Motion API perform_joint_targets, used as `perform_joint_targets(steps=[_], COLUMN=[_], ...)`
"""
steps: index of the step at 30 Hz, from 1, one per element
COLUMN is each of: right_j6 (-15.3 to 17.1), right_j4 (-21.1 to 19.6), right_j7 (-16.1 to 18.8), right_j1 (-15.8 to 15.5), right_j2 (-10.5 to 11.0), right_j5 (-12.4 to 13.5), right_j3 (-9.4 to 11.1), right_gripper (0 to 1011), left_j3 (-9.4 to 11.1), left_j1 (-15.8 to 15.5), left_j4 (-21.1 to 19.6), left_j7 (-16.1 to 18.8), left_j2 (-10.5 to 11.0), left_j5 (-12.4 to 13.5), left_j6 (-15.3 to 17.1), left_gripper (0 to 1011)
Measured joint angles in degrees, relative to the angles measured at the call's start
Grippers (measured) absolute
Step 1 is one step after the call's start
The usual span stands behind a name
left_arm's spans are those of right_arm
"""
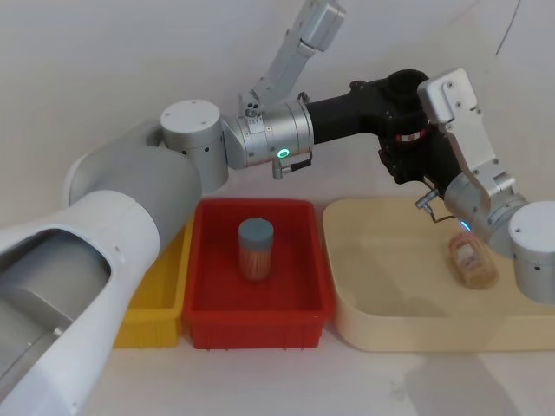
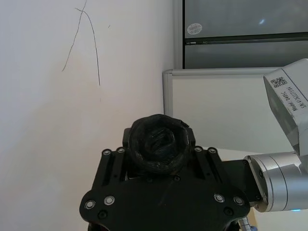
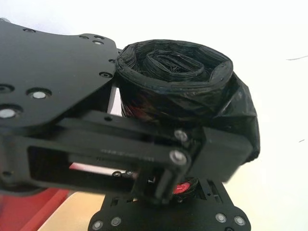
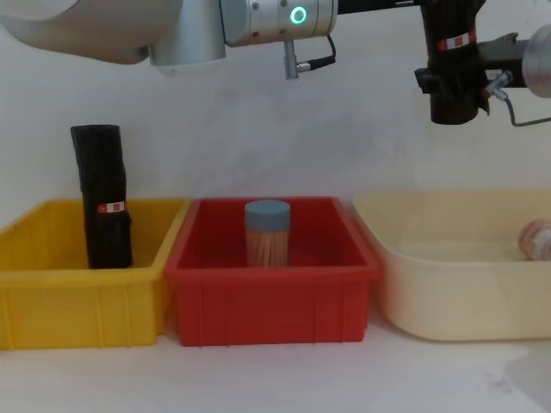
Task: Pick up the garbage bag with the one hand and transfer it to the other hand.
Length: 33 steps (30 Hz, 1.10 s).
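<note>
The garbage bag (image 4: 451,60) is being held upright in the air, high above the beige tray (image 4: 405,284) on the right, with nothing supporting it from below. It is being released by the left gripper (image 2: 156,154), the green-ringed one, with the roll's end still being between its fingers. The right gripper (image 3: 173,120), the blue-ringed one, is being closed around the roll from the right side, and plastic is being bulged past its finger (image 3: 226,154), so a grip from that side is being judged likely.

Risks being flagged:
- If the left gripper is being opened before the right grip is firm, the glossy roll is being let slip and dropped into the tray, near the jar (image 4: 535,238) lying there.
- Only loose outer plastic may be being pinched, so the roll could be sliding or unwinding.
- With both grippers still being around one stiff roll, any pull apart is being turned into twisting or tearing.
- The two grippers are being crowded close together, so finger contact is being risked on withdrawal.
</note>
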Motion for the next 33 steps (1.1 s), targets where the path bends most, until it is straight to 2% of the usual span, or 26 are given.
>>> perform_joint_targets(steps=[5, 6, 10, 16, 23, 29, 31, 33], right_j6=[0.04, 0.04, 0.36, 1.44, 3.80, 6.93, 7.41, 8.29], right_j4=[0.03, 0.03, 0.05, 0.05, -0.65, -2.61, -3.10, -3.86], right_j7=[-0.01, -0.01, -0.19, -1.18, -2.86, -2.80, -2.43, -1.71], right_j1=[0.01, 0.01, -0.07, -0.60, -1.92, -4.01, -4.44, -5.04], right_j2=[-0.03, -0.03, -0.02, 0.11, 0.72, 2.19, 2.54, 3.05], right_j5=[-0.04, -0.04, -0.07, -0.09, 0.39, 2.56, 2.95, 3.69], right_j3=[0.03, 0.03, 0.39, 1.39, 3.99, 7.40, 7.96, 8.75], right_gripper=[505, 505, 503, 503, 503, 503, 523, 596], left_j3=[0.06, 0.06, 0.05, 0.03, -0.01, -0.02, -0.02, -0.02], left_j1=[0.00, 0.00, 0.01, 0.00, 0.00, 0.00, 0.01, 0.00], left_j4=[0.00, 0.00, 0.00, 0.00, 0.00, 0.01, 0.00, 0.01], left_j7=[-0.01, -0.01, -0.02, -0.02, -0.01, 0.01, 0.01, 0.01], left_j2=[0.00, 0.00, 0.00, 0.00, 0.00, 0.00, 0.00, 0.01], left_j5=[0.00, 0.00, 0.01, 0.01, 0.00, 0.00, 0.00, -0.01], left_j6=[0.01, 0.01, 0.01, 0.01, 0.00, -0.01, -0.01, -0.01], left_gripper=[720, 720, 868, 1002, 1002, 1002, 1002, 1002])
